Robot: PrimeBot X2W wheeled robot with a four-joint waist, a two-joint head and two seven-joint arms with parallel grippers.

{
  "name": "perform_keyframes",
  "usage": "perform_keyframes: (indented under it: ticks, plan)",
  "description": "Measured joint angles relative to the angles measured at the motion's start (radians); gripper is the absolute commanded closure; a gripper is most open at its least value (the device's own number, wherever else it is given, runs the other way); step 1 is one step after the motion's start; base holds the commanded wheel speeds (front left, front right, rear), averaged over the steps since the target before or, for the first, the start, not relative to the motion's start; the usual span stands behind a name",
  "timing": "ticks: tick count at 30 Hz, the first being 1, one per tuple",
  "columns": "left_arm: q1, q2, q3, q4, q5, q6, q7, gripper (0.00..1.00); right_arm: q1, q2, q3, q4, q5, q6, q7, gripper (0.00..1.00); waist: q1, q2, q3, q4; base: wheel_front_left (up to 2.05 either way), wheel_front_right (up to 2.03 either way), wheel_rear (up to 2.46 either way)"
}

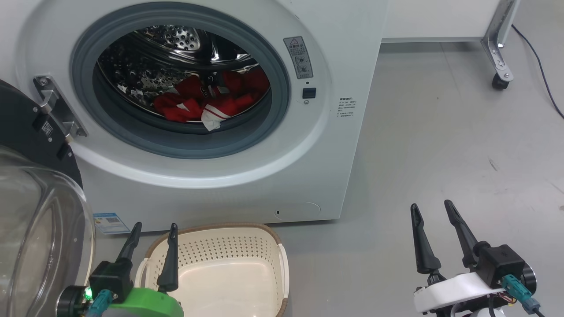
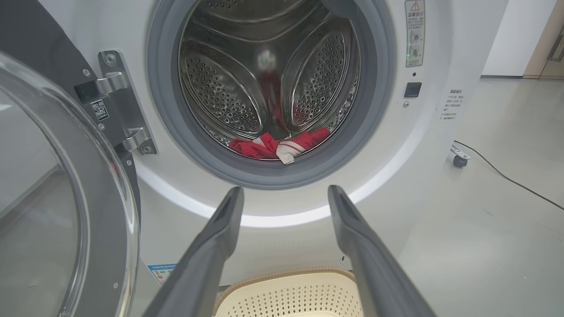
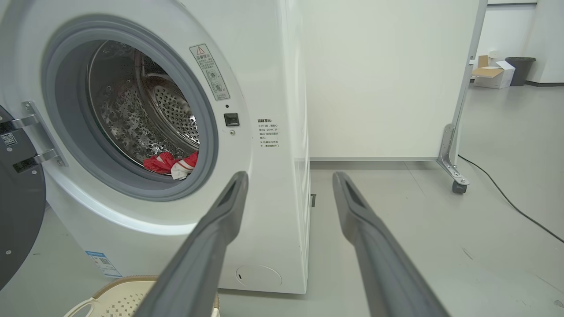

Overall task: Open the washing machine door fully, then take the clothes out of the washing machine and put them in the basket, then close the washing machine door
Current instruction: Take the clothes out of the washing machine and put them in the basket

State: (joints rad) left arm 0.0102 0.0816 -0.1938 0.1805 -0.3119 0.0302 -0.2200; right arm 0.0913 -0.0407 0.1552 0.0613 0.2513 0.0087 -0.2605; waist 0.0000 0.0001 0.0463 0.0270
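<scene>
Fingers (image 1: 169,259) of my left gripper (image 1: 155,225) and right gripper (image 1: 430,204) stand spread, empty, in head view. I see the clothes (image 1: 207,103) inside the washing machine (image 1: 348,132), its door (image 1: 22,123) open, the basket (image 1: 211,248) before it. Left wrist view: clothes low in the drum (image 2: 229,97). Right wrist view: likewise.

Smooth grey floor (image 1: 440,145). A white washer (image 1: 343,66) stands on it at left, a cream basket (image 1: 211,240) on the floor just in front. Far right, a white panel's (image 1: 440,17) metal leg (image 1: 498,39) rests on a black caster (image 1: 500,81), with a black cable (image 1: 546,81) lying beside it.
</scene>
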Motion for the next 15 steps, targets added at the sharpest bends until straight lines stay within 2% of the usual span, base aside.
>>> perform_keyframes:
  ticks: [15]
  plan:
    - [0.000,0.000,0.000,-0.004,0.000,0.000,-0.001,0.00,0.000,0.000,0.000,0.004,0.001,0.000,0.000,0.00,0.0000,0.0000,0.003,0.007,0.21,-0.21,0.00]
